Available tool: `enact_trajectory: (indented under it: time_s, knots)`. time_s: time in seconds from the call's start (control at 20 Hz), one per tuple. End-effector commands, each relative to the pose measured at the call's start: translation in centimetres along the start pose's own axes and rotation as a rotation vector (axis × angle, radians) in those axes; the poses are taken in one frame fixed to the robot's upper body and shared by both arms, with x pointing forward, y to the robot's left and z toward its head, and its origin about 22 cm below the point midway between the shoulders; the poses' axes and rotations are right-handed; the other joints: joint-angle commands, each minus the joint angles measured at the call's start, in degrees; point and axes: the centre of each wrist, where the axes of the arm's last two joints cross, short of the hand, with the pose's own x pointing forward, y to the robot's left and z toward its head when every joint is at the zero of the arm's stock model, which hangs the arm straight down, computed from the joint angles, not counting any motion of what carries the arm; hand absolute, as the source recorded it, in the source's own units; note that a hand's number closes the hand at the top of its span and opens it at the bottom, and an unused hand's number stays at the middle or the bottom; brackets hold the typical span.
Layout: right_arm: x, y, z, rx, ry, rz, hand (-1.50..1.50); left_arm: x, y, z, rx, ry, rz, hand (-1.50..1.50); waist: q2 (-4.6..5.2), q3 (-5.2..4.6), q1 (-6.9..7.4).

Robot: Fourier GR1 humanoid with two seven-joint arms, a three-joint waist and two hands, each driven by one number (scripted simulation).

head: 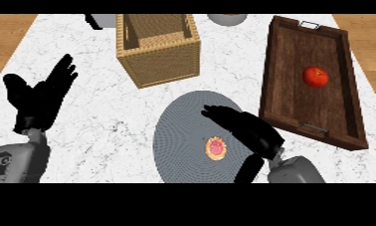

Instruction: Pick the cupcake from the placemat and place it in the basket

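Cupcake (217, 148) sits on the round grey placemat (176, 130), toward its near edge, pink top up. Right hand (246, 126) hovers over the mat just beside it: the cupcake lies on the left of the palm and slightly nearer the robot, between the extended fingers and the thumb that drops down at the wrist. Fingers are straight, close together, holding nothing; no contact visible. Cupcake is round, so no long axis to align to. Left hand (40, 95) rests open at the left edge, fingers up, well apart from the mat, so the right hand is the nearer one. Wicker basket (158, 60) stands beyond the placemat, up and to the left. Next step likely: shift the hand left and down, then close round the cupcake.
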Motion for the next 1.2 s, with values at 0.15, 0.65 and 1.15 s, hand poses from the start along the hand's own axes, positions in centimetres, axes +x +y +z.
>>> enact_trajectory:
  time_s: [0.15,0.65,1.15]
  knots:
    - [0.4,1.3,-0.3,0.006,0.033,0.074,-1.5,0.9,-0.6,-0.9,-0.011,-0.003,0.019,0.0,0.02,0.0,-0.04]
    - [1.0,4.1,-1.5,0.015,0.029,0.156,1.5,-0.1,2.3,-1.3,0.01,0.003,0.005,0.0,0.04,-0.01,-0.17]
    - [0.6,5.7,-3.6,0.068,0.025,0.242,1.5,0.4,-0.3,-0.9,-0.007,0.019,0.002,0.0,0.02,0.01,-0.01]
